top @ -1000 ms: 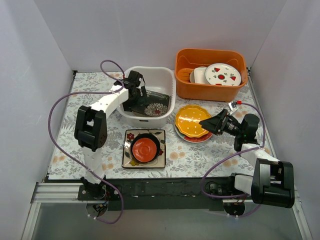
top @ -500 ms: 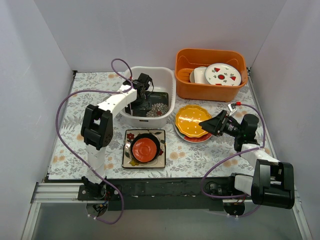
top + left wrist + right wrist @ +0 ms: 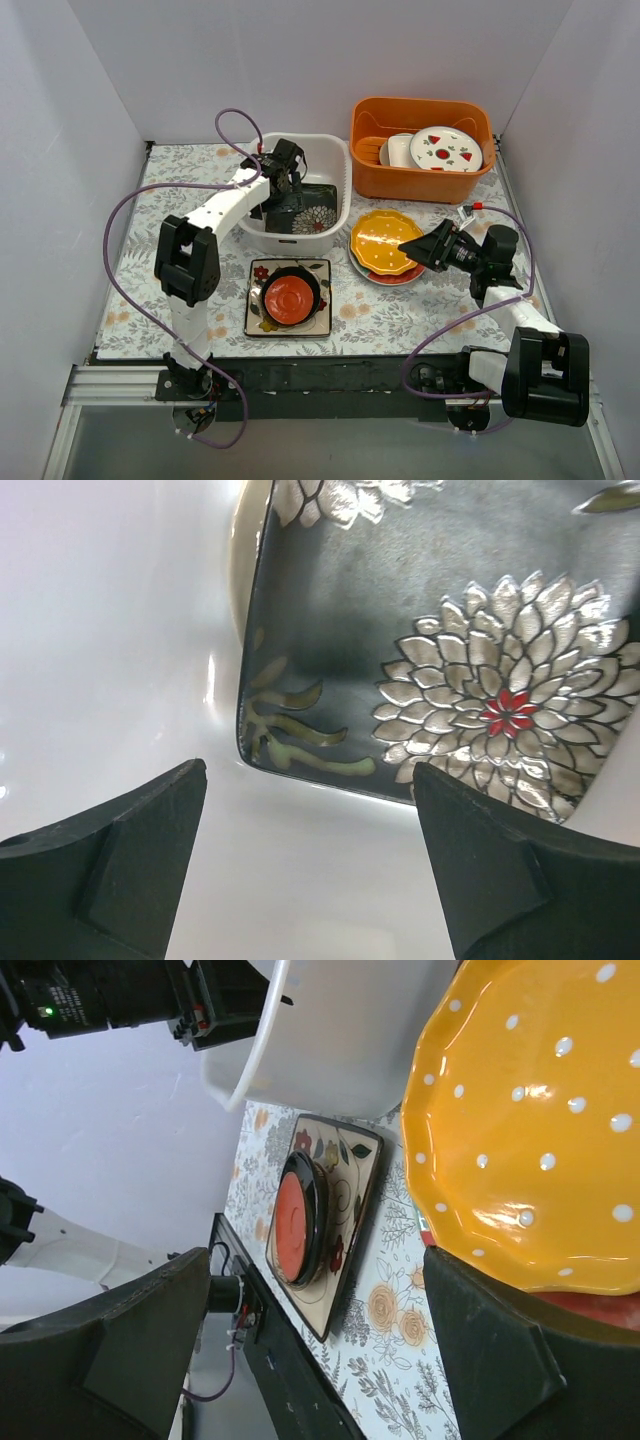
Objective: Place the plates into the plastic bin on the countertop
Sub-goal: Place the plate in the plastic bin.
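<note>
The black square plate with white flowers [image 3: 306, 210] lies inside the white plastic bin [image 3: 325, 151]; it also shows in the left wrist view [image 3: 440, 650]. My left gripper [image 3: 283, 177] hangs open and empty above it [image 3: 310, 870]. The yellow round plate [image 3: 383, 240] sits on the teal-and-red round plate [image 3: 395, 277] on the countertop [image 3: 180, 190]. My right gripper [image 3: 412, 247] is open at the yellow plate's right edge [image 3: 540, 1120]. The small red round plate [image 3: 289, 296] lies in a dark round plate on the white square flowered plate [image 3: 258, 322].
An orange tub [image 3: 372, 126] at the back right holds a white round plate with red fruit marks [image 3: 445, 148] and a white cup. White walls close in the left, back and right. The countertop's black front edge [image 3: 330, 370] runs along the near side.
The left gripper is still open above the black square plate, which now lies in the bin, and has lifted slightly. The right gripper has barely moved.
</note>
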Robot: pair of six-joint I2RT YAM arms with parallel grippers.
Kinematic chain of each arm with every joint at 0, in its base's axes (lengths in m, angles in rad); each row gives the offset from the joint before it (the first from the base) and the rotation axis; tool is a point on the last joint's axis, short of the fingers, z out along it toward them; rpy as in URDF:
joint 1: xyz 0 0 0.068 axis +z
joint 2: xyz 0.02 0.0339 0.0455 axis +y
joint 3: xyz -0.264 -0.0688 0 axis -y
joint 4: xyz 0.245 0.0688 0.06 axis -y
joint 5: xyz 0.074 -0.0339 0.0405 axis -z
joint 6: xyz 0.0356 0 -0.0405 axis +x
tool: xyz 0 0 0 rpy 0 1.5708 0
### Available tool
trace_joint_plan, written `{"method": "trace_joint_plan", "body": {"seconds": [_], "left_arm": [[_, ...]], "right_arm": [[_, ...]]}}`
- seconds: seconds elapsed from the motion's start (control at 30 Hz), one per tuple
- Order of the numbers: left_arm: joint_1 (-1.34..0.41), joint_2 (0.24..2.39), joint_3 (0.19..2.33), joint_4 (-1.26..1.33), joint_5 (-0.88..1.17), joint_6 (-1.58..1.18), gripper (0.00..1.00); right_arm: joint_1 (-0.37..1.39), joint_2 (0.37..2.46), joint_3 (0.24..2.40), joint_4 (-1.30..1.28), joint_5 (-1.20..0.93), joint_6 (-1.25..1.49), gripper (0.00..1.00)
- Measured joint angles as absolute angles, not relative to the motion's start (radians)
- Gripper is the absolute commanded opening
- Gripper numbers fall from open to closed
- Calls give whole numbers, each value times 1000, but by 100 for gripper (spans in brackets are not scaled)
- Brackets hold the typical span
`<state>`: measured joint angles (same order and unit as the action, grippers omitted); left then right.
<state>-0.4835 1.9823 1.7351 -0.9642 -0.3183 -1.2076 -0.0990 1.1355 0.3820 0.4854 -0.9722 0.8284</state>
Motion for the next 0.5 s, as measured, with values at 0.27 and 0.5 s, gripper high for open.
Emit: {"method": "trace_joint_plan", "body": {"seconds": [0.27, 0.5], "left_arm": [[-499, 1940, 1736, -929, -318, -1196, 84], [-519, 1841, 1708, -866, -318, -1181, 84]], "right_arm": [[-103, 1132, 436, 323, -907, 715, 94], [-104, 1131, 511, 166, -813, 594, 93]]}}
